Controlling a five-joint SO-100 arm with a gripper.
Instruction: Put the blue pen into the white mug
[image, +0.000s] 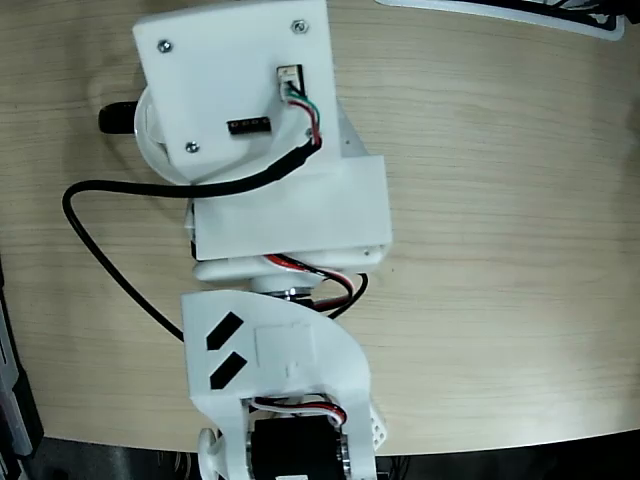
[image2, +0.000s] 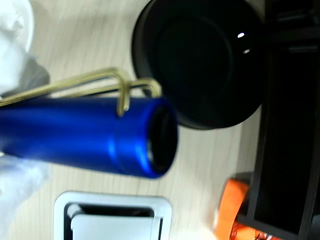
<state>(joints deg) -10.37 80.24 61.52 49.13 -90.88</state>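
The blue pen (image2: 85, 135) fills the wrist view, lying crosswise above the wooden table, its capped end to the right and its wire clip (image2: 100, 82) on top. Blurred white shapes press it from above and below at the left edge, where my gripper (image2: 12, 125) is shut on it. I cannot tell whether part of that white is the mug. In the fixed view the white mug (image: 148, 128) shows only as a sliver of rim with its black handle (image: 113, 118), under the arm's white head plate. Pen and gripper are hidden in that view.
A black round object (image2: 200, 60) lies on the table just past the pen's cap. An orange thing (image2: 235, 210) and a black block (image2: 290, 150) sit at the right, a white frame (image2: 112, 210) at the bottom. The white arm (image: 290, 220) and its black cable (image: 110, 250) cover the table's middle.
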